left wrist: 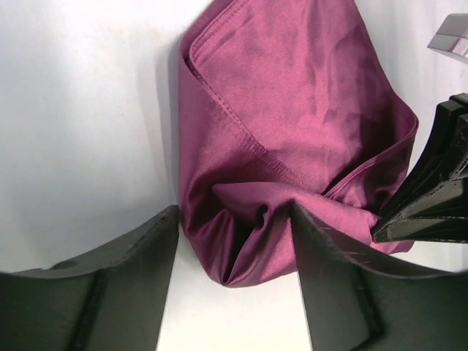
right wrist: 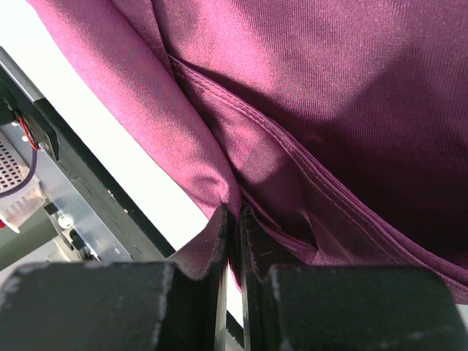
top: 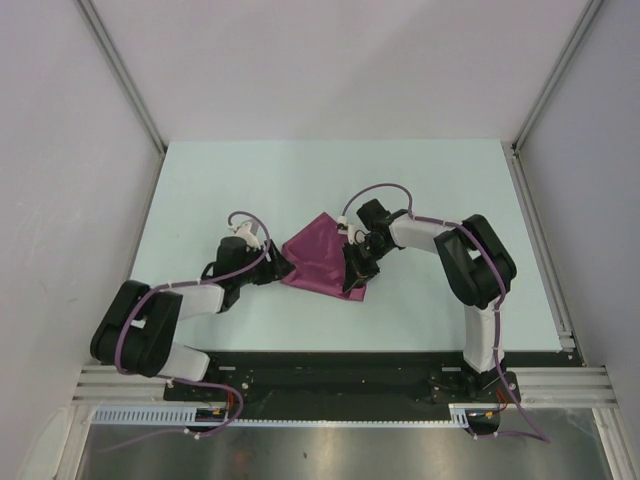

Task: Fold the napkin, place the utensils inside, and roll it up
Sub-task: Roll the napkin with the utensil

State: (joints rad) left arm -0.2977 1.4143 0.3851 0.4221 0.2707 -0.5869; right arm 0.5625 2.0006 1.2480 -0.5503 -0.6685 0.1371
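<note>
Firmly, napkin (right wrist: 329, 110) within right tool (right wrist: 235, 223)

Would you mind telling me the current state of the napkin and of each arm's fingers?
napkin: folded over on itself in layers, bunched at the end nearest the left arm.
left fingers: open, set either side of the napkin's bunched end.
right fingers: shut, pinching an edge of the napkin.

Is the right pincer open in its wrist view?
No, the right pincer is shut, pinching a fold of the plum napkin.
</note>
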